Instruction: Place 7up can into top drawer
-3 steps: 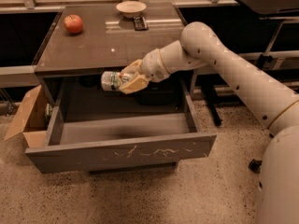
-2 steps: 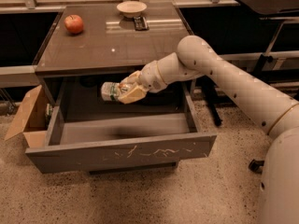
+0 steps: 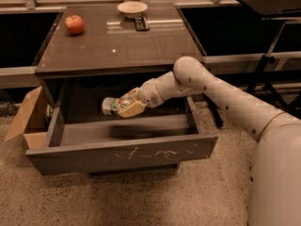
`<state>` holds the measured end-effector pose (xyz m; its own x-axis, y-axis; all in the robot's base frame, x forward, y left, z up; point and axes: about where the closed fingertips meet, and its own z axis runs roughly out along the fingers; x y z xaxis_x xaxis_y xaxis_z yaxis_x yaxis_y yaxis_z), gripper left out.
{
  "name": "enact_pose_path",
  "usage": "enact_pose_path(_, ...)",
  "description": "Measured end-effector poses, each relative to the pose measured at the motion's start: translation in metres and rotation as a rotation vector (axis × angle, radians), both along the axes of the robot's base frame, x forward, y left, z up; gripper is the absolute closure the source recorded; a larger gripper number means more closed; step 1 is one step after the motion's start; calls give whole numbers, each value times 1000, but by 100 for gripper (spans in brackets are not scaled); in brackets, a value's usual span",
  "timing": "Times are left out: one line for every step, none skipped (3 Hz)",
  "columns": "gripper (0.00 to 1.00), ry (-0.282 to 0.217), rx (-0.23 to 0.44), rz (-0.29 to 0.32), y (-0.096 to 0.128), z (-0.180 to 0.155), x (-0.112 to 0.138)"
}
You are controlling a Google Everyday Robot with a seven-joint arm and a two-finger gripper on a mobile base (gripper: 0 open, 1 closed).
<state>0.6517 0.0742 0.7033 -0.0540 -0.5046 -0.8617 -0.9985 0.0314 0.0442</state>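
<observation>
Leftmost, a brown cardboard box (image 3: pixel 22 122) is seen standing open on the floor, just beside the top drawer (image 3: pixel 127 155), which is pulled out from under the table (image 3: pixel 117 48). On the tabletop's far left corner a red apple (image 3: pixel 74 24) is set. Inside the open drawer's space the 7up can (image 3: pixel 108 106) is held lying on its side, above the drawer floor and below the table's front edge. It is clenched at its right end by the gripper (image 3: pixel 124 107), whose pale fingers are closed around it. Farther back on the table a shallow bowl (image 3: pixel 132 7) and a small dark object (image 3: pixel 141 23) are placed close together. From the right, the white arm (image 3: pixel 221 93) is extended down to the can.
</observation>
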Motion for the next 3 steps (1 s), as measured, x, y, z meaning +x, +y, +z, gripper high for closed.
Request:
enact_pose_path(81,63,45,23,8,-29,5)
enact_pose_path(58,107,68,49,16,-47,10)
enact_pose_path(35,112,74,68,19,-50,17)
